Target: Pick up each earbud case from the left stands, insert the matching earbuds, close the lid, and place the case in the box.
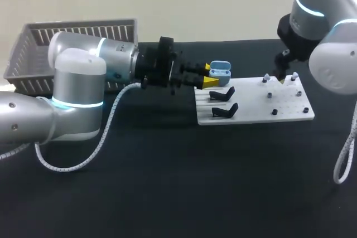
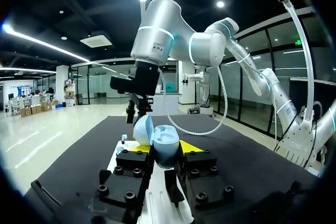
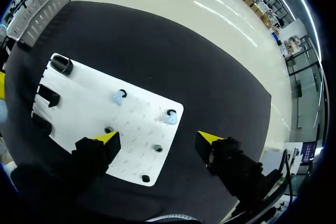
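Note:
A light blue earbud case (image 1: 221, 72) with its lid up is held over the far left corner of the white board (image 1: 254, 107); my left gripper (image 1: 210, 74) is shut on it. In the left wrist view the case (image 2: 165, 144) sits between the yellow tips of the left gripper (image 2: 164, 149), lid (image 2: 142, 128) tilted open. My right gripper (image 1: 281, 77) hangs open above the board's far right part. Below the right gripper (image 3: 158, 138), two pale blue earbuds (image 3: 118, 97) (image 3: 170, 118) rest on pegs of the board (image 3: 79, 103).
A grey slatted basket (image 1: 72, 40) stands at the far left of the black table. Three black stands (image 1: 222, 94) (image 1: 225, 111) sit on the board's left part. Small black pegs (image 1: 274, 112) dot its right half.

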### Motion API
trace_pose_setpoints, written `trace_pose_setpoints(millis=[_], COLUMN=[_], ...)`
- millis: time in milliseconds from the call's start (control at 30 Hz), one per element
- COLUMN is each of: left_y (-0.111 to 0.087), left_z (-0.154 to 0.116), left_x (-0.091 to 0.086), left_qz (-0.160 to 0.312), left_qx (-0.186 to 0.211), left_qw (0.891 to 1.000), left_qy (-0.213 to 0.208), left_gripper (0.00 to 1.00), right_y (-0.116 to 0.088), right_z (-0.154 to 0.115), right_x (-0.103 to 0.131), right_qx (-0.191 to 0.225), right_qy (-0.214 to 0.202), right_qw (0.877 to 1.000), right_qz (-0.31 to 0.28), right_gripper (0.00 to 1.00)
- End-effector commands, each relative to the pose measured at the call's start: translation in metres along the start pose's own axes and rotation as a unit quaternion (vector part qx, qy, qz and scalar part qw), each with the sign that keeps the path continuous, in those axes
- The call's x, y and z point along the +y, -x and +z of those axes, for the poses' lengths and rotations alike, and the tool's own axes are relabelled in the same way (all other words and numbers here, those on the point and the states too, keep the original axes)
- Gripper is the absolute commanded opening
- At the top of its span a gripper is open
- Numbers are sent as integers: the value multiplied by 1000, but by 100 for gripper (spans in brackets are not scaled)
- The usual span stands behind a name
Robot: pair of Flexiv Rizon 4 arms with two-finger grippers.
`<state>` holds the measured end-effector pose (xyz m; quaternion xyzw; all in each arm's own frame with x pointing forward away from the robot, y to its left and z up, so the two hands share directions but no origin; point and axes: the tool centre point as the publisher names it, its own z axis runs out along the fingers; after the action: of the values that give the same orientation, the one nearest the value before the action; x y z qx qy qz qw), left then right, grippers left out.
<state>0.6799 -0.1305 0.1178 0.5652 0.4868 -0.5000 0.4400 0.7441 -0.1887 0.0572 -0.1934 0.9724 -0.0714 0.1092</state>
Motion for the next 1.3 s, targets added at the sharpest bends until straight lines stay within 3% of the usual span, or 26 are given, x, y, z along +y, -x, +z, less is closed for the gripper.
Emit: trace_pose_setpoints(millis=[33,67,100,167,433,1300], left_y=[0,0,0,0,0,0], left_z=[0,0,0,0,0,0], left_x=[1,1,1,1,1,1], left_qz=[0,0,0,0,0,0], left_qx=[0,0,0,0,0,0], left_qw=[1000,1000,1000,1000,1000,1000], left_qy=[-1,-1,-1,-1,-1,-1], left_gripper=[0,0,0,0,0,0], right_y=[6,6,6,7,9,9], right_z=[12,13,14,16,20,34], right_x=[0,0,0,0,-1,-10], right_qx=[5,6,6,5,5,9], right_qy=[-7,-8,-9,-11,-23,-42], right_qw=[1000,1000,1000,1000,1000,999], right_qz=[-1,-2,-2,-3,-1,19], right_gripper=[81,76,62,50,43,39])
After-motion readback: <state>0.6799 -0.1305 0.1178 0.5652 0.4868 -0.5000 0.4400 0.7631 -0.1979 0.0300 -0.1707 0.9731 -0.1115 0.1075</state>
